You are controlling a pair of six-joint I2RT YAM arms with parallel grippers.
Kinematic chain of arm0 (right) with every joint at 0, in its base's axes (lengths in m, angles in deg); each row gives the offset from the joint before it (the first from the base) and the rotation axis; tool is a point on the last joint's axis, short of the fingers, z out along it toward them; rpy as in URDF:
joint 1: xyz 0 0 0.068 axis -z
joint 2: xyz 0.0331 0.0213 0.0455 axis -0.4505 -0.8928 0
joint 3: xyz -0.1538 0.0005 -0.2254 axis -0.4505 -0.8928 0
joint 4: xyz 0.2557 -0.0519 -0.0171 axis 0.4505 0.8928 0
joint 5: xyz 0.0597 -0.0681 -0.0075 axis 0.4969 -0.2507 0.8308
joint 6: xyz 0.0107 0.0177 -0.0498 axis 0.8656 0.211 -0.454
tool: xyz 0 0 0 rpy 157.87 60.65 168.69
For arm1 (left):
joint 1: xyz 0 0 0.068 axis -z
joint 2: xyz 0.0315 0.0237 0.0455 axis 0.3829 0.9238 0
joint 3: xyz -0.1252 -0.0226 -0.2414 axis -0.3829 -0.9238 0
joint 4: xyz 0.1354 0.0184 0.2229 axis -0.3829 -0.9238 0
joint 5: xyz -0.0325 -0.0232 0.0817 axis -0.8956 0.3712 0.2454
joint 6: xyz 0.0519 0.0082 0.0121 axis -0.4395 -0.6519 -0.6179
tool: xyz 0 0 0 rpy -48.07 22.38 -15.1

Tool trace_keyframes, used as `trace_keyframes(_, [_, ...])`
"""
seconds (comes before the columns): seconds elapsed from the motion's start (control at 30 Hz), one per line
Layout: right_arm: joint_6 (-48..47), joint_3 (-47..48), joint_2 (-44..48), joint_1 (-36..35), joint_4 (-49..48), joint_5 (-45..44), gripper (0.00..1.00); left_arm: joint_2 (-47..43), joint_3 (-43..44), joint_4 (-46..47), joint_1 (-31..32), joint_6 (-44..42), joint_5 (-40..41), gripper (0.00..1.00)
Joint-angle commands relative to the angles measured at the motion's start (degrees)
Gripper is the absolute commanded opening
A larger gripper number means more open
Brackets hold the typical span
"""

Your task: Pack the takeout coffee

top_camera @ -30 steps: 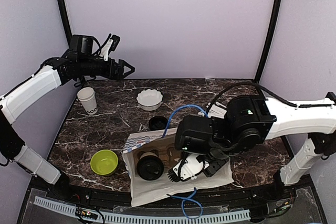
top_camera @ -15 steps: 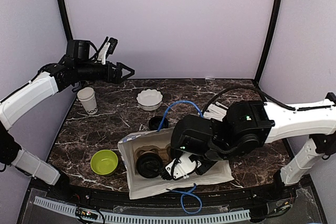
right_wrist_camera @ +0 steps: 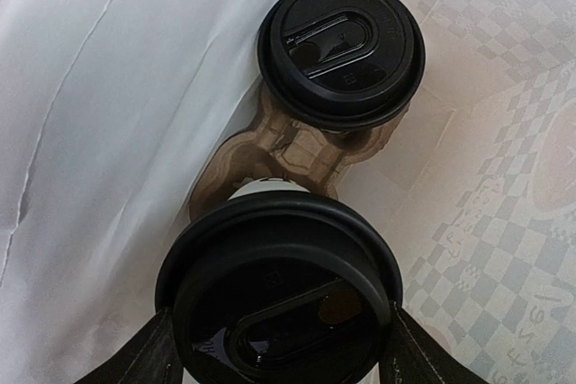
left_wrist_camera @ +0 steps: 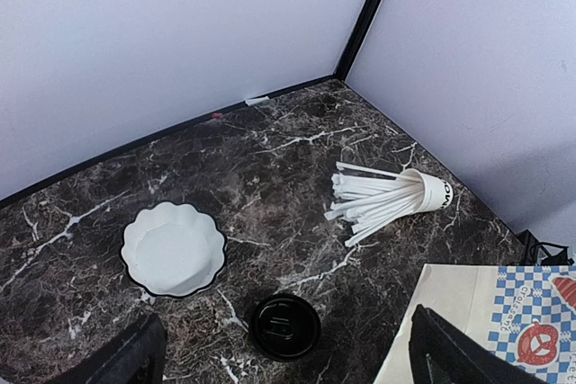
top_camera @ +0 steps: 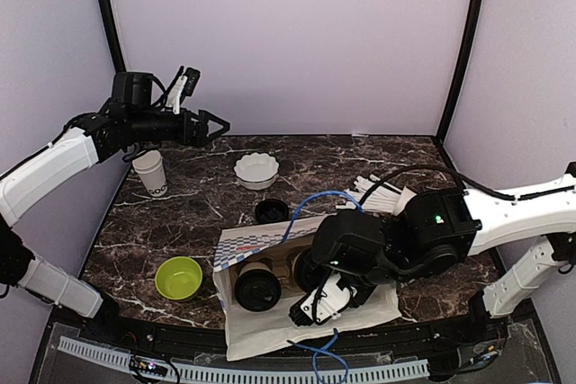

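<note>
At six o'clock on the desk (top_camera: 162, 231), the paper bag (top_camera: 261, 339) is lying with its mouth gaping and a cardboard carrier (right_wrist_camera: 288, 146) is sitting inside it. One lidded cup (right_wrist_camera: 340, 49) is already standing in the carrier's far pocket. The right hand (right_wrist_camera: 279, 357) is gripping a second lidded cup (right_wrist_camera: 279, 299), with its fingers partly closed against the cup's sides below the lid. It is holding the cup at the near pocket, and I cannot tell whether the base is seated yet.

Over at ten o'clock, a third cup (top_camera: 151, 173) is standing on the desk. Its top is showing pale, not black, so it is apparently unlidded. A loose black lid (top_camera: 271, 211) is lying near the desk's centre, just beyond the bag's twelve o'clock edge. The left hand (top_camera: 214, 123) is hovering high above the ten o'clock corner, spread wide and carrying nothing.

By my reading, the packing is sitting near the halfway mark. One coffee is in and a second is going in. The third is probably waiting for its lid and then a trip to the carrier.

The straw cup (top_camera: 382, 191) is lying tipped at two o'clock. The scalloped bowl (top_camera: 256, 170) at eleven and the green bowl (top_camera: 178, 278) at eight are playing no part.
</note>
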Motion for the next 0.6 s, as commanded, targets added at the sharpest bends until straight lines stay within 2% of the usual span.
trace_keyframes(0.0, [-2.4,-1.3,0.2,-0.4,-4.8,-1.3,0.51,-2.3,-0.9,1.9,0.1,0.7,-1.5,0.96])
trace_keyframes(0.17, [-2.5,-2.4,0.1,0.0,-6.5,-2.8,0.51,-2.3,-1.1,2.0,0.1,0.6,-1.5,0.96])
trace_keyframes(0.57, [-3.5,-2.0,-1.2,0.3,-3.4,-0.3,0.52,-2.7,-1.4,1.8,0.1,0.2,-0.9,0.96])
